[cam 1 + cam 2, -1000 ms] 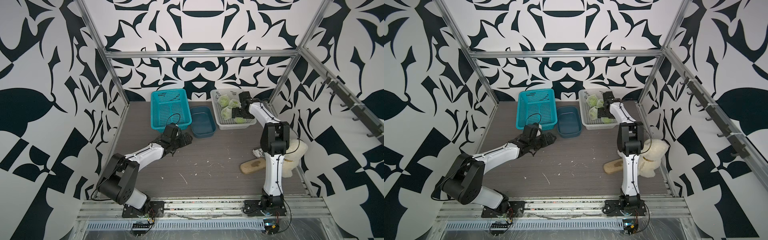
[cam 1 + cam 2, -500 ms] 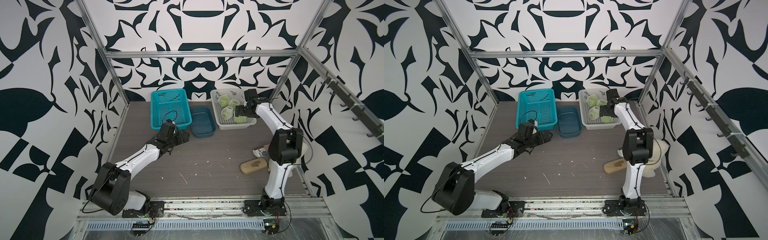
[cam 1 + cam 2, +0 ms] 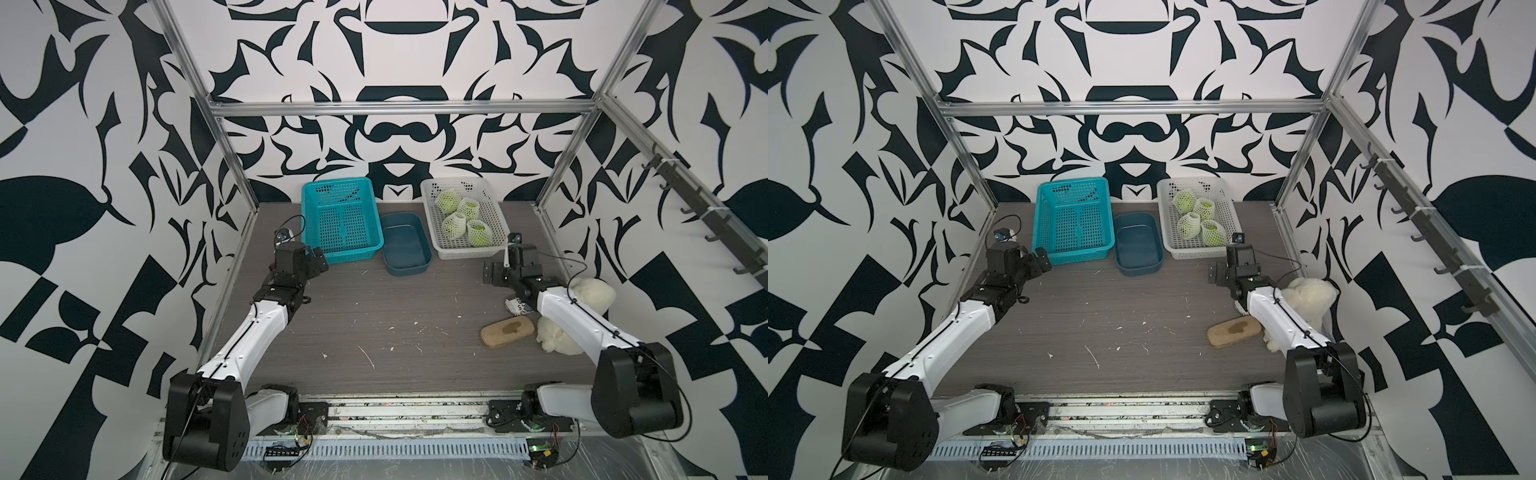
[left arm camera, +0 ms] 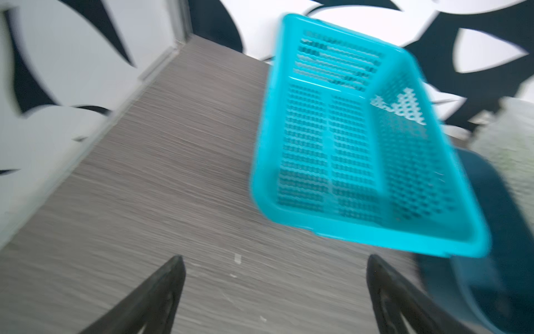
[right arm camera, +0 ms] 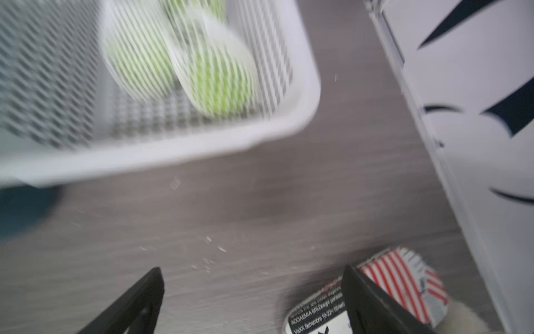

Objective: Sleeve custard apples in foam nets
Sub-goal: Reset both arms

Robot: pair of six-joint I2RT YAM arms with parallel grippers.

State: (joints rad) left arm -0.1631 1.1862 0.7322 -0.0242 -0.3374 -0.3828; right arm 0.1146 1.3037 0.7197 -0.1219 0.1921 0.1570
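Note:
Several green custard apples (image 3: 478, 233) (image 3: 1214, 232) lie in the white basket (image 3: 469, 252) at the back right, each wrapped in a white foam net (image 3: 454, 223). The right wrist view shows two of them and part of a third, blurred, over the basket's rim. My right gripper (image 3: 496, 270) (image 5: 252, 270) hangs open and holds nothing, in front of the basket's near right corner. My left gripper (image 3: 319, 262) (image 4: 276, 258) is open over bare table, by the near left corner of the teal basket (image 3: 353, 254).
A dark blue tray (image 3: 407, 270) sits between the two baskets. A tan sponge (image 3: 507, 331), a cream plush toy (image 3: 590, 291) and a striped packet (image 5: 404, 277) lie near the right arm. White crumbs dot the table.
The right gripper has come out of the white basket and back toward the front. The left gripper has swung left, away from the dark blue tray. Both stayed open.

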